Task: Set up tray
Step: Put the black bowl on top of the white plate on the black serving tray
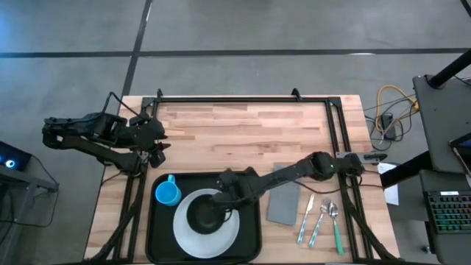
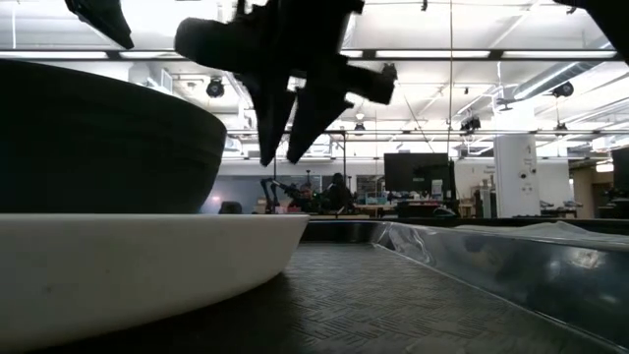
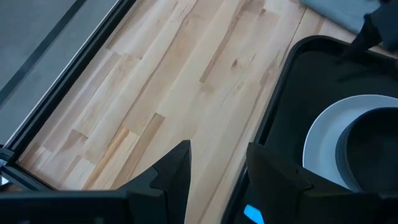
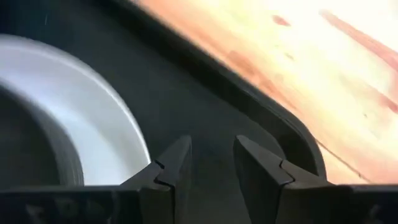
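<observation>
Black tray (image 1: pixel 151 235) on pale striped wood

A white plate (image 1: pixel 185 232) carries a dark bowl (image 1: pixel 206 212); beside them, a bright blue cup (image 1: pixel 168 193). The light butcher-block table (image 1: pixel 243 129) also bears a grey napkin (image 1: pixel 283 202), silver cutlery (image 1: pixel 307 213) and one green-handled spoon (image 1: pixel 336 228).

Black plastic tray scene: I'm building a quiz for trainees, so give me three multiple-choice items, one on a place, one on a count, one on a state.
1. Where is the small blue cup?
A on the large black rectangular plastic tray
B on the bare wood
C on the grey napkin

2. How many utensils lie beside the grey rectangular napkin?
A one
B three
C five

3. The right tool is:
A gripping the cup
B empty, above the tray
C off the table

Key: A, cup sits inside the tray's rim; B, three lie there; B, nothing between its fingers.
</observation>
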You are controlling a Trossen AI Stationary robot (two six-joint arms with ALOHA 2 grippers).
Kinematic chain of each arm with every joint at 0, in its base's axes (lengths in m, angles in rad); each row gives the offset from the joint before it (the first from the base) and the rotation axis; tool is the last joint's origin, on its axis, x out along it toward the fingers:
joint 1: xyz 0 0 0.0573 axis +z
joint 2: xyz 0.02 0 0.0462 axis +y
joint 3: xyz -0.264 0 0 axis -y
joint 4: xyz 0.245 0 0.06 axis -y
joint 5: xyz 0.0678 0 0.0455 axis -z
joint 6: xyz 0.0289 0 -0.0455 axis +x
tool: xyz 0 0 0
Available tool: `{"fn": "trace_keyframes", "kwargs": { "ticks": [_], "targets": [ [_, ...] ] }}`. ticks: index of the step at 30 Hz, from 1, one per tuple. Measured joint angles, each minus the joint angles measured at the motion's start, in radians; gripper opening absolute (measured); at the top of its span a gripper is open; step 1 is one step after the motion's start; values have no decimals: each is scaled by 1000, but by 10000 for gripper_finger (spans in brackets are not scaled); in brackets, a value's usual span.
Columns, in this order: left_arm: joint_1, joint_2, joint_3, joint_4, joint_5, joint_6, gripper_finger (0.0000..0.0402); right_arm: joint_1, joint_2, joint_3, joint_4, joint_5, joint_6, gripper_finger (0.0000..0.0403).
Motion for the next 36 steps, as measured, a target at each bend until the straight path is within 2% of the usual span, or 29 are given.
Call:
{"fn": "trace_keyframes", "kwargs": {
  "ticks": [6,13,17,24,36],
  "targets": [
    [0,0,0,0,0,0,137,-36,0,-48,198,-151,-269,100],
    [0,0,0,-3,0,0,137,-64,0,-106,366,-270,-357,84],
    [0,0,0,-5,0,10,137,-69,0,-88,387,-277,-424,75],
    [0,0,0,-4,1,26,137,-94,0,-82,389,-413,-471,63],
    [0,0,0,-2,1,26,137,-90,0,-82,404,-479,-501,59]
  ]
}}
